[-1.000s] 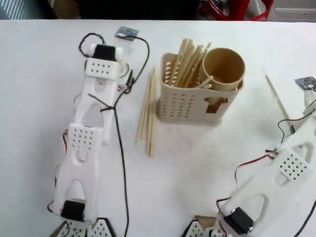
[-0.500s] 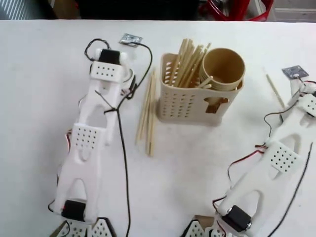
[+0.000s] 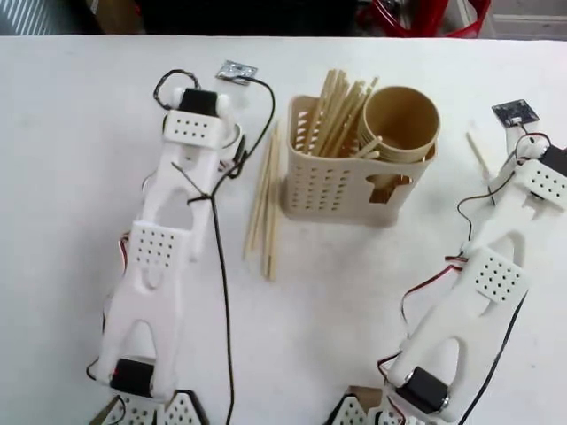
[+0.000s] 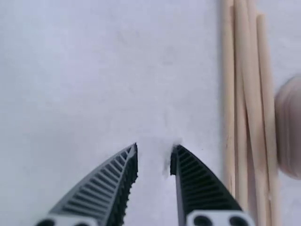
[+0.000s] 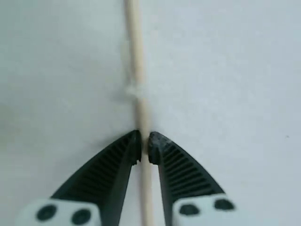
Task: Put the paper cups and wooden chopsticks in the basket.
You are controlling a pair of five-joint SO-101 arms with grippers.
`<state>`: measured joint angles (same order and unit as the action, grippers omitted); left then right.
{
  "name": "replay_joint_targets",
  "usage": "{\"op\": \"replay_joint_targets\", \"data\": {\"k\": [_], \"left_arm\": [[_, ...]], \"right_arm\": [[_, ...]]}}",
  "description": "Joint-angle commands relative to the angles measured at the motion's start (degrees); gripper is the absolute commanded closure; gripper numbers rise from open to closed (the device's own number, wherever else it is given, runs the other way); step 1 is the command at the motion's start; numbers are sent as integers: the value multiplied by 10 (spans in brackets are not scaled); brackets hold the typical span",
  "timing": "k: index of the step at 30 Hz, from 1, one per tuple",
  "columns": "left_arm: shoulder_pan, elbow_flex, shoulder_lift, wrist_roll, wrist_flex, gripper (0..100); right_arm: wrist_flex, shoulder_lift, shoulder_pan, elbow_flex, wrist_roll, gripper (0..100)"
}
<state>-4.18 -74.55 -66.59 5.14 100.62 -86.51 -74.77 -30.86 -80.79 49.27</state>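
L arm: left gripper (image 4: pixel 154 157) a crack open, empty, just beside loose chopsticks (image 4: pixel 244 117).
Mid: basket (image 3: pixel 341 190) holds paper cup (image 3: pixel 399 124).
R arm: right gripper (image 5: pixel 144 146) pinching single chopstick (image 5: pixel 135 70), flat on table (image 5: pixel 225 70); we'd confirm firm grip, lift level.

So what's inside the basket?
A paper cup and a bunch of wooden chopsticks stand in the basket. Its walls hide their lower ends and the bottom.

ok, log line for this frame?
left gripper: open, beside loose chopsticks | right gripper: shut on lone chopstick | basket: holds paper cup, stowed chopsticks
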Motion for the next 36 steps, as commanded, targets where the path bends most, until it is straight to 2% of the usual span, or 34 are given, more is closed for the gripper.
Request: {"op": "replay_joint_targets", "data": {"k": [1,4,11,14,18,20,23,27,32,36], "left_arm": [[-3,-20,8,-6,-8,872],[-3,-20,8,-6,-8,872],[-2,-20,8,-6,-8,872],[-2,-20,8,-5,-8,872],[-2,-20,8,-5,-8,872],[-3,-20,8,-5,-8,872],[-3,-20,8,-5,-8,872],[-2,-20,8,-5,-8,872],[14,-20,8,-5,-11,872],[21,-20,8,-5,-24,872]], "right_arm": [[-83,34,-17,-65,-11,982],[-124,78,-36,-153,-83,982],[-124,298,-71,-93,-204,982],[-125,396,-70,-32,-220,982],[-125,557,-42,126,-222,982],[-124,648,-9,202,-227,982],[-121,790,52,291,-273,982],[-99,939,180,380,-352,982],[47,1027,358,536,-455,982],[231,1067,436,683,-495,982]]}}
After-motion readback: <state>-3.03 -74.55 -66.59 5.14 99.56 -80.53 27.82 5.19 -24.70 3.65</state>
